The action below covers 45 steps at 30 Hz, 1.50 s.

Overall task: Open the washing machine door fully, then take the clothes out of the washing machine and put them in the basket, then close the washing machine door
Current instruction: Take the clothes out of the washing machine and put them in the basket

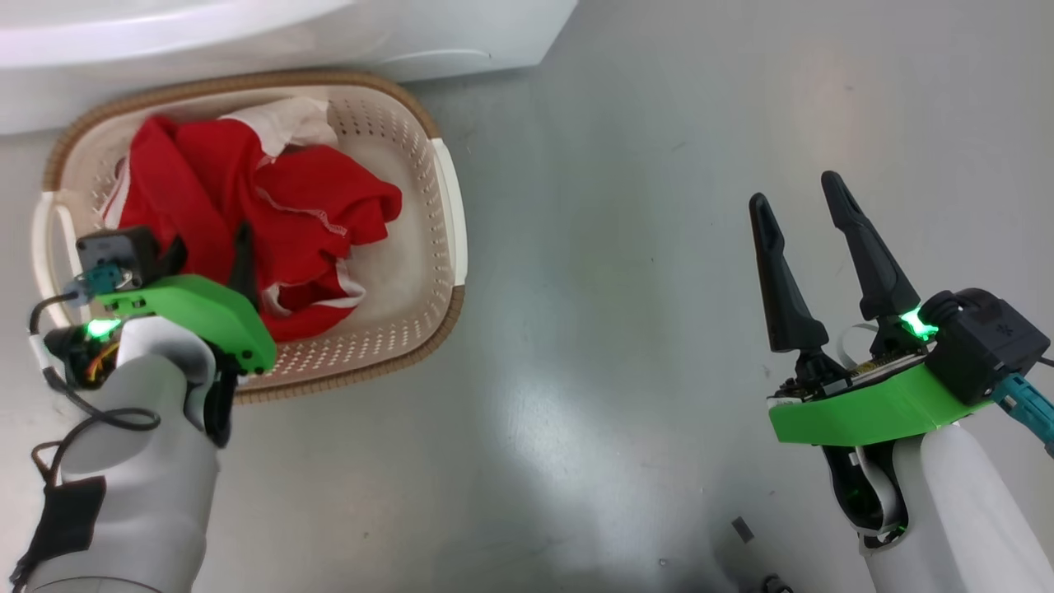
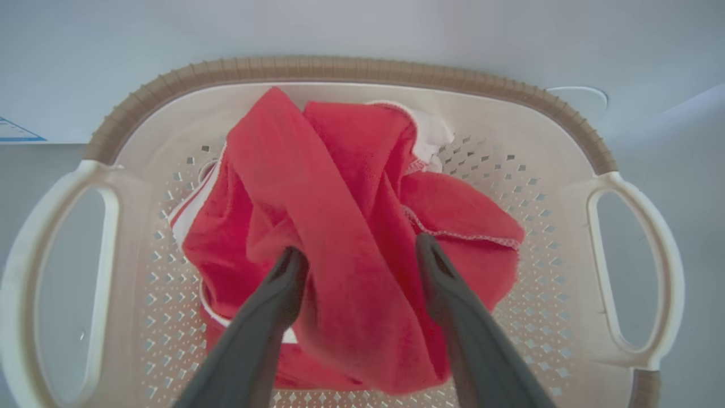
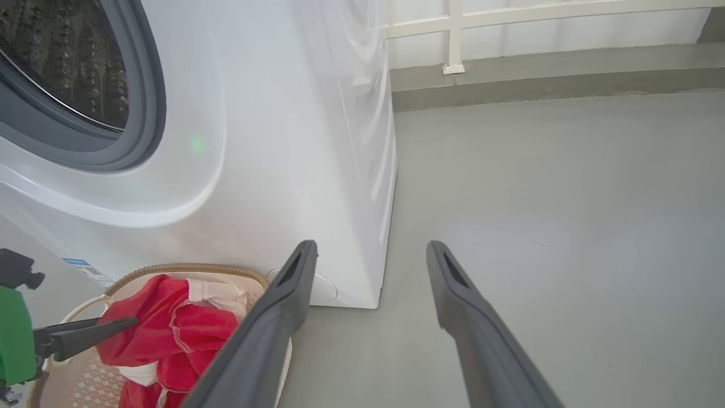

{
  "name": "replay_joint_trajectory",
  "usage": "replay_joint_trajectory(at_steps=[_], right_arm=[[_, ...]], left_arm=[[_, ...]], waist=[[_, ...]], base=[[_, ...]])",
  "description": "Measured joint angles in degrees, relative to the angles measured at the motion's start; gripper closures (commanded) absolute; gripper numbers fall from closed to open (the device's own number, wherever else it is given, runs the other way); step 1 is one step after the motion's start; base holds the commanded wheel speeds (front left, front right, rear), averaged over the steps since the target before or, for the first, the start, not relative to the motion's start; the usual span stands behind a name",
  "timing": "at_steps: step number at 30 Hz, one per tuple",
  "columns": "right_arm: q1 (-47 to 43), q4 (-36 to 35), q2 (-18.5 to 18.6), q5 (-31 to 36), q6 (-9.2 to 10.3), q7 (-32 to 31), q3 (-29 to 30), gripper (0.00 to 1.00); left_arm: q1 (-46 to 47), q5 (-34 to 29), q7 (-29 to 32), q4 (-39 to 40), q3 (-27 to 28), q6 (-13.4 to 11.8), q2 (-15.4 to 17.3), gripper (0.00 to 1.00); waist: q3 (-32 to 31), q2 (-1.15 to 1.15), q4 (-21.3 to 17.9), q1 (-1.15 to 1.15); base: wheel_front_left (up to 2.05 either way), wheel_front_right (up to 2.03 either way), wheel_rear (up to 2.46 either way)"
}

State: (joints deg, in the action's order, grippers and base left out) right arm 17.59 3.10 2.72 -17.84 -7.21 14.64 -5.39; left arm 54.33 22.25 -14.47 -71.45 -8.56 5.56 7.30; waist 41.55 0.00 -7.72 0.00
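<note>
Clothes (image 1: 272, 214), red with white trim, lay heaped in the basket (image 1: 395, 132) beside the washing machine (image 3: 255, 141), whose drum (image 3: 62, 56) was cut off at the edge. The left pincer (image 2: 359, 249) hung spread wide over them, its arm (image 1: 140, 461) hiding the basket's near corner. The right pincer (image 1: 794, 188) gaped wide above the floor (image 1: 617, 329).

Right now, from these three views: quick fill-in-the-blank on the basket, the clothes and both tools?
1. The clothes lying in the basket are mostly ____ in colour.
2. The left tool hangs over the clothes with its jaws ____.
3. The right tool holds nothing and is over the bare ____.
4. The basket stands right in front of the white ____.
Missing words: red; open; floor; washing machine.
</note>
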Motion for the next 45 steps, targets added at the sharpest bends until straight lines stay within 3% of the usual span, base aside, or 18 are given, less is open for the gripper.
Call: replay_joint_trajectory(at_steps=[19, 28, 45], right_arm=[[-2.32, 2.67, 0.13, 0.94, 0.00, 0.00, 0.87, 0.00], [-4.49, 4.20, 0.12, 3.01, 0.00, 0.00, 1.75, 0.00], [-9.31, 5.42, 0.08, 4.25, 0.00, 0.00, 4.53, 0.00]], left_arm=[[-14.96, -1.54, -0.01, 22.30, 5.08, 0.52, -4.19, 0.00], [-24.18, -3.43, -0.05, 37.17, 9.50, 0.51, -5.21, 0.00], [-38.88, -6.62, -0.07, 53.53, 7.04, 0.41, -5.42, 0.00]], waist=[[-11.32, 0.00, 2.16, 0.00], [-18.32, 0.00, 3.29, 0.00], [-29.86, 0.00, 4.87, 0.00]], base=[[0.00, 0.00, 0.00], [0.00, 0.00, 0.00], [0.00, 0.00, 0.00]])
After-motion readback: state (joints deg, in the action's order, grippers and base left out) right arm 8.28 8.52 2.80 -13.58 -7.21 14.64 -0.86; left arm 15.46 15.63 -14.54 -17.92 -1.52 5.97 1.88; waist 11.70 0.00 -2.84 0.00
